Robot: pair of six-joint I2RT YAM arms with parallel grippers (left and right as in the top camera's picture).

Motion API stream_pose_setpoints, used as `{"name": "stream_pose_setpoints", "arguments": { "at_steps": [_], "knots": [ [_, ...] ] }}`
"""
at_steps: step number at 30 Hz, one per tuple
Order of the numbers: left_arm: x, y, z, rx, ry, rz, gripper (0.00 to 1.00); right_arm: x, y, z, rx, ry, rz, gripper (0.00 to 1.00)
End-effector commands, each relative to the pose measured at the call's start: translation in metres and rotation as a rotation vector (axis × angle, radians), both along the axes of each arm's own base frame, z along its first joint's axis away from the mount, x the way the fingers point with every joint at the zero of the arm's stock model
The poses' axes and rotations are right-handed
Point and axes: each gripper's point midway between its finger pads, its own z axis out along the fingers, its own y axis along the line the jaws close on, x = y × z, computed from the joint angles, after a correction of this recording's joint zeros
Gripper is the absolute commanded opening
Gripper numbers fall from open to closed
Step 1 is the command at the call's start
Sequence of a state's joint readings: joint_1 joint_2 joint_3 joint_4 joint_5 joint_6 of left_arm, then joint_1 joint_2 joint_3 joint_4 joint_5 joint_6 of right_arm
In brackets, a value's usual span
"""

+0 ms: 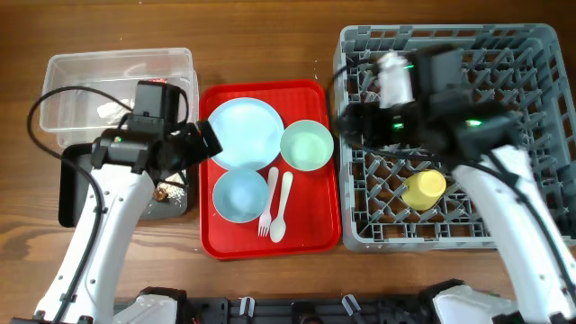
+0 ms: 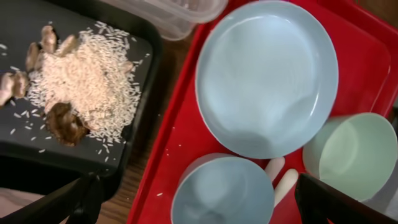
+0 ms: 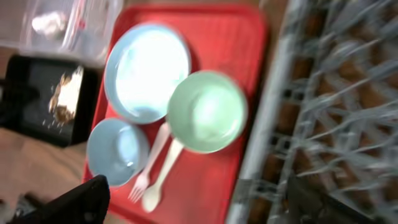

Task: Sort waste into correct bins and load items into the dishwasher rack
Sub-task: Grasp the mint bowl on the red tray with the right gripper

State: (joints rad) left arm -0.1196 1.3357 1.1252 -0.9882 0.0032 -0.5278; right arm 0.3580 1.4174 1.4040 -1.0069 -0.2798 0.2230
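Lying in black tray, beige scraps; yellow cup in rack; left claw wide, right claw seemingly too.

Both arms are built alike. The left arm and the right arm are long, smooth white links, each ending in a boxy black wrist housing. Thin black cables loop loosely off the housings. Small green lights glow on the right one. Up close, the left gripper's fingers are matte black and wedge-shaped.
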Motion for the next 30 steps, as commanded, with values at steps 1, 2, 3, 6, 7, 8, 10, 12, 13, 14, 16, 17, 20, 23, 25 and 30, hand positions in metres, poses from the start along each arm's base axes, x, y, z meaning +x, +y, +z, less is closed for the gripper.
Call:
{"name": "stream_pose_setpoints", "arguments": {
  "at_steps": [1, 2, 3, 6, 7, 8, 10, 12, 13, 14, 16, 17, 20, 23, 25, 30],
  "knots": [
    [0.001, 0.025, 0.005, 0.016, -0.015, 0.105, 1.00, -0.009, 0.033, -0.036, -0.026, 0.156, -0.096, 0.90],
    [0.001, 0.028, 0.005, 0.016, -0.015, 0.115, 1.00, -0.011, 0.039, -0.045, -0.043, 0.189, -0.127, 0.90],
    [0.002, 0.030, 0.005, 0.016, -0.015, 0.123, 1.00, -0.013, 0.048, -0.059, -0.073, 0.216, -0.141, 0.90],
    [0.002, 0.031, 0.005, 0.016, -0.015, 0.124, 1.00, 0.002, 0.046, -0.098, -0.227, 0.201, -0.232, 0.90],
    [0.002, 0.031, 0.005, 0.016, -0.016, 0.124, 1.00, 0.008, 0.042, -0.110, -0.270, 0.199, -0.247, 0.90],
    [0.002, 0.031, 0.005, 0.016, -0.017, 0.124, 1.00, 0.010, 0.042, -0.119, -0.288, 0.208, -0.247, 0.90],
    [0.002, 0.031, 0.005, 0.016, -0.017, 0.124, 1.00, 0.012, 0.044, -0.151, -0.330, 0.267, -0.248, 0.89],
    [0.002, 0.031, 0.005, 0.016, -0.018, 0.124, 1.00, 0.011, 0.043, -0.167, -0.344, 0.307, -0.288, 0.89],
    [0.002, 0.031, 0.005, 0.016, -0.018, 0.124, 1.00, 0.011, 0.043, -0.174, -0.350, 0.320, -0.297, 0.89],
    [0.002, 0.031, 0.005, 0.016, -0.017, 0.124, 1.00, 0.011, 0.043, -0.181, -0.357, 0.334, -0.308, 0.89],
    [0.002, 0.031, 0.005, 0.016, -0.017, 0.124, 1.00, 0.010, 0.043, -0.190, -0.371, 0.352, -0.312, 0.88],
    [0.002, 0.031, 0.005, 0.016, -0.017, 0.124, 1.00, 0.009, 0.042, -0.196, -0.379, 0.365, -0.323, 0.88],
    [0.002, 0.031, 0.005, 0.016, -0.017, 0.124, 1.00, 0.011, 0.042, -0.199, -0.381, 0.362, -0.330, 0.80],
    [0.002, 0.031, 0.005, 0.016, -0.017, 0.124, 1.00, 0.012, 0.043, -0.199, -0.376, 0.362, -0.333, 0.56],
    [0.002, 0.031, 0.005, 0.016, -0.017, 0.124, 1.00, 0.011, 0.042, -0.199, -0.379, 0.365, -0.333, 0.42],
    [0.002, 0.031, 0.005, 0.016, -0.017, 0.124, 1.00, 0.009, 0.040, -0.200, -0.381, 0.374, -0.360, 0.27]
  ]
}}
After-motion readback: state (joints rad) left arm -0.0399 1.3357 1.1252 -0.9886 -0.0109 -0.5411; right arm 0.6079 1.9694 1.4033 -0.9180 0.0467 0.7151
